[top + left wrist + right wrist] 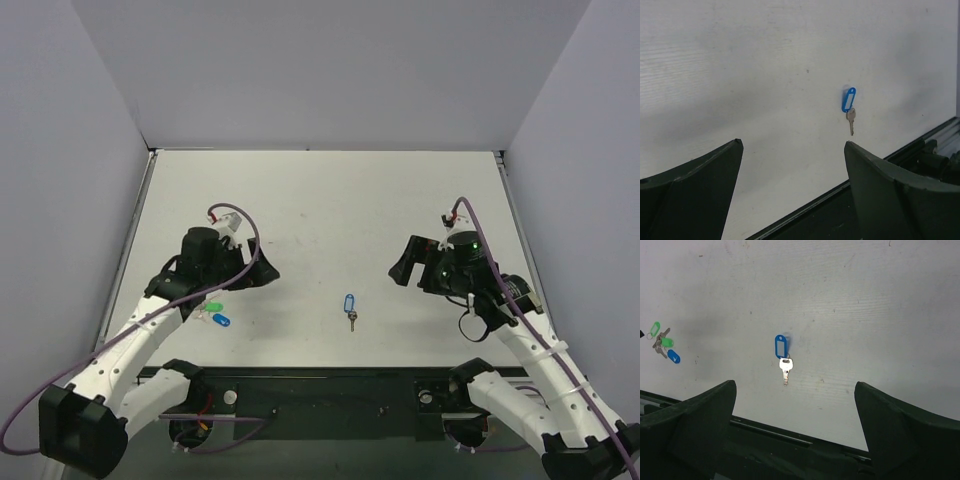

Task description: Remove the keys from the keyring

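The keyring, a small light-blue oval tag with a pale centre, lies flat on the white table near the front middle. The tiny silver key hangs from its near end on a thin ring. Both also show in the left wrist view, tag and key, and in the right wrist view, tag and key. My left gripper is open and empty, left of the keyring. My right gripper is open and empty, right of it.
A bunch of green and dark blue tags with small keys lies under the left arm and also shows in the right wrist view. A dark rail runs along the table's front edge. Grey walls enclose the sides and back.
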Controlling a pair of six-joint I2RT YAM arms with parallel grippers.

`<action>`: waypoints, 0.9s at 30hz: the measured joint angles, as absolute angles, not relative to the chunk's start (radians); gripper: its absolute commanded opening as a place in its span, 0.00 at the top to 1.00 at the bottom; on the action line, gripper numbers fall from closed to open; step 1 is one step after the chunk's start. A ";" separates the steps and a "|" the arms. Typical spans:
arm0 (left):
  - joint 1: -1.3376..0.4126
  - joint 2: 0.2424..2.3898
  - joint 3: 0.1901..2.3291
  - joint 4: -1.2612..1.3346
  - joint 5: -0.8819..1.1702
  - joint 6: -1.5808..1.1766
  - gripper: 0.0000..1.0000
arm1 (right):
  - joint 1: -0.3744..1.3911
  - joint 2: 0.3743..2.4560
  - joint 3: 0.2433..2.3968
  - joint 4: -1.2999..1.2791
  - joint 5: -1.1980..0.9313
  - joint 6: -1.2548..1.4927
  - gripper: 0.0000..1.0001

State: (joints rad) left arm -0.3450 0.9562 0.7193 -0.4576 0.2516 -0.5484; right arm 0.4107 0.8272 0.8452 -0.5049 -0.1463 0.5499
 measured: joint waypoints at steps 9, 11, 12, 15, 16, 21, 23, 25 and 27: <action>-0.535 1.187 0.718 -0.189 0.434 -0.525 0.14 | 0.378 0.769 0.812 -0.530 -0.221 0.593 0.00; -0.575 1.260 0.736 -0.157 0.451 -0.509 0.15 | 0.377 0.754 0.802 -0.541 -0.232 0.602 0.00; -0.593 1.300 0.751 -0.142 0.458 -0.501 0.15 | 0.374 0.744 0.799 -0.546 -0.238 0.603 0.00; -0.625 1.407 0.794 -0.099 0.475 -0.484 0.17 | 0.370 0.717 0.799 -0.556 -0.248 0.609 0.00; -0.633 1.443 0.810 -0.084 0.477 -0.480 0.17 | 0.367 0.707 0.799 -0.561 -0.252 0.611 0.00; -0.667 1.575 0.873 -0.023 0.478 -0.471 0.21 | 0.367 0.665 0.799 -0.574 -0.271 0.627 0.00; -0.686 1.620 0.896 0.000 0.481 -0.468 0.23 | 0.366 0.650 0.799 -0.582 -0.280 0.631 0.00; -0.702 1.666 0.925 0.014 0.485 -0.467 0.24 | 0.366 0.633 0.799 -0.588 -0.289 0.632 0.00; -0.714 1.707 0.949 0.024 0.492 -0.466 0.25 | 0.366 0.617 0.799 -0.590 -0.297 0.632 0.00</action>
